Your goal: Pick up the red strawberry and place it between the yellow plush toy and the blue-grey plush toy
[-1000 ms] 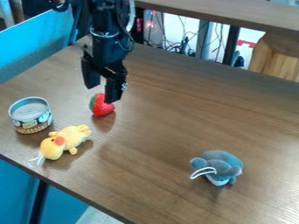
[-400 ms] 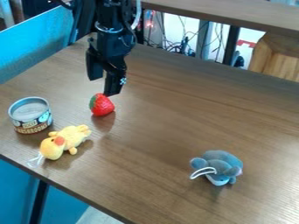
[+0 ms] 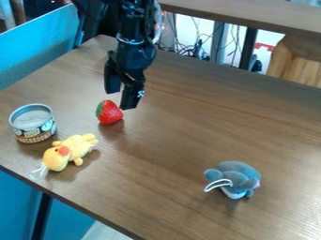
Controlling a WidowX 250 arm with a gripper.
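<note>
Spanning most of the view, the brown table (image 3: 188, 117) sets the floor for any grasp, so a descent should stop short of pressing into it. The black arm (image 3: 133, 28) comes in from the top edge, its gripper (image 3: 120, 99) hanging with fingers spread apart and nothing between them — a good state for closing round something small. The can (image 3: 33, 124) stands upright near the table's left edge, beside the yellow plush toy (image 3: 70, 151); a straight drop would best keep clear of both. The grey plush toy (image 3: 233, 178) lies well apart, toward the lower right, and needs no special care. Smallest is the red strawberry (image 3: 110, 112), on the table just beside the gripper in this view; whether they touch, I cannot tell. Centring the fingers over it before lowering — one to each side — then closing gently should help, since its rounded, tapered shape could roll away.
</note>
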